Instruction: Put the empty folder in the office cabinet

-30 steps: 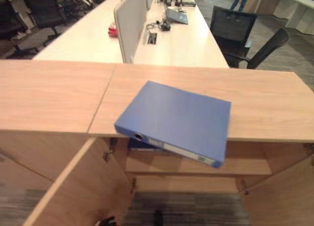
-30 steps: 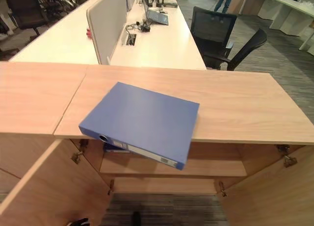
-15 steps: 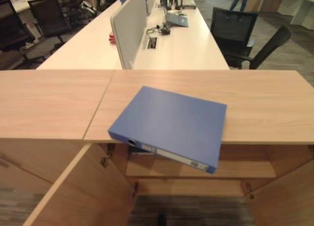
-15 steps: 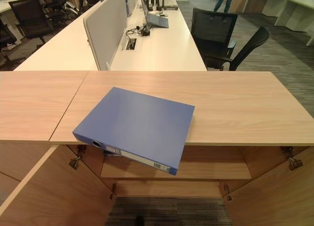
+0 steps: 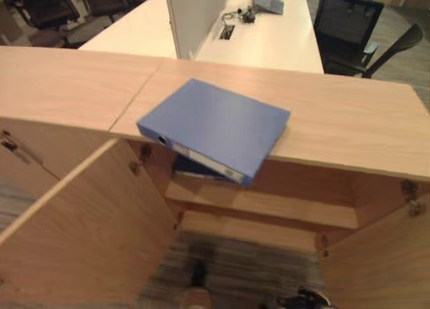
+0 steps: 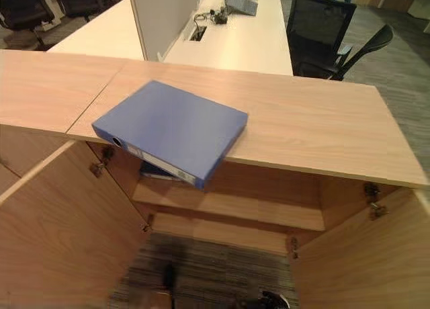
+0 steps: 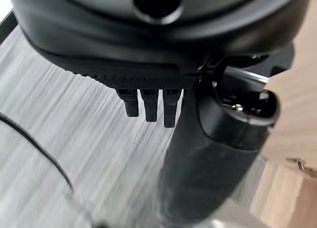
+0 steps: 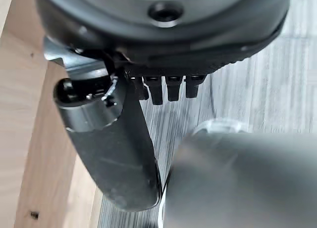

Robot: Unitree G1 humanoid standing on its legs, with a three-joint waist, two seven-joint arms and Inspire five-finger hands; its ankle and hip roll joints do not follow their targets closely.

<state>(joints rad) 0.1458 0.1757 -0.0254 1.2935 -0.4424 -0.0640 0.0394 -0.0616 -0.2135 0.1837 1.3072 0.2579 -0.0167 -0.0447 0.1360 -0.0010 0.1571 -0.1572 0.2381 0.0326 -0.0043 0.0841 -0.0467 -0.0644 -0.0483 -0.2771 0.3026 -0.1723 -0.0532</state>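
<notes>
A blue ring-binder folder point(image 5: 215, 124) lies flat on the wooden cabinet top point(image 5: 349, 131). Its spine end juts out over the front edge, above the open cabinet. Nothing touches it. Below it, a second blue folder point(image 6: 156, 171) lies on the upper shelf point(image 5: 282, 211) inside the cabinet. My left hand point(image 7: 148, 39) hangs low over grey carpet beside a wooden door edge, fingers straight and holding nothing. My right hand point(image 8: 168, 39) also hangs by a wooden panel, fingers straight and relaxed, nothing in it.
Both cabinet doors stand open: the left door point(image 5: 80, 228) swings out toward me, the right door point(image 6: 363, 255) stands at the lower right. Behind the cabinet are white desks with a divider point(image 6: 164, 13) and black office chairs point(image 6: 322, 27).
The whole picture has shifted: the camera has tipped down and turned, so more of the cabinet's inside and floor shows. The folder keeps its place on the top.
</notes>
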